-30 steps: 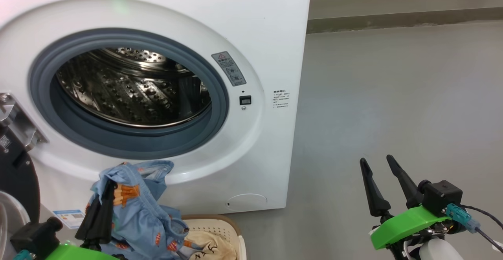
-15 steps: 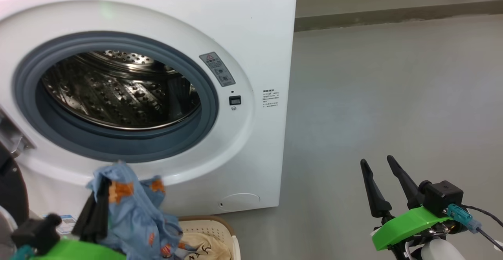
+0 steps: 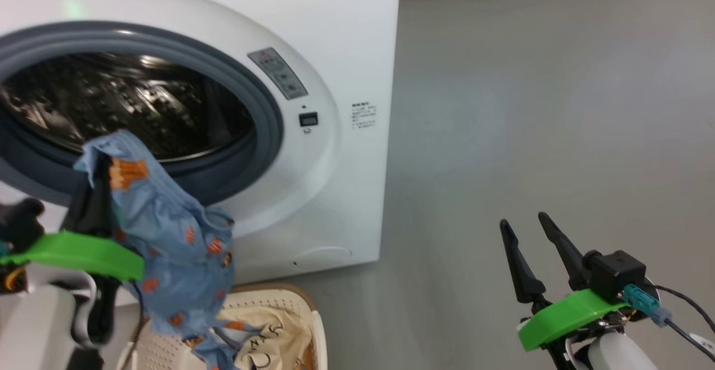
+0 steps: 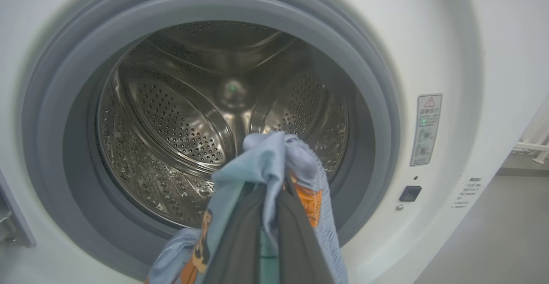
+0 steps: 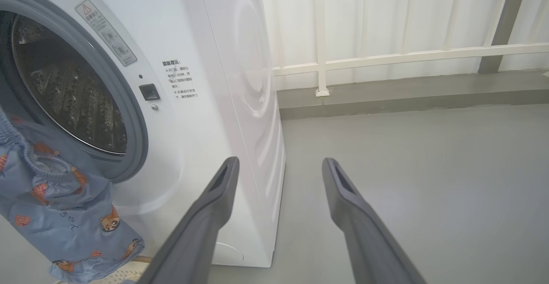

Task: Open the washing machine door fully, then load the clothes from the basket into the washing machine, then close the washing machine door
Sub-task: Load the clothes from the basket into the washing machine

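Above a grey floor (image 3: 530, 107), the left hand (image 4: 270, 189) is clamped on one blue bear-print garment (image 3: 167, 247), held up before the open mouth of the single washing machine (image 3: 357, 34). A second, cream garment (image 3: 273, 336) is seen lying in the one basket (image 3: 279, 303) below. The right hand (image 3: 523, 220) is held empty, fingers apart and upright, far right.

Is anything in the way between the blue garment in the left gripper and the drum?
Nothing visible does. The blue garment, pinched in the left gripper, hangs in front of the grey rubber ring; the drum beyond looks open and empty.
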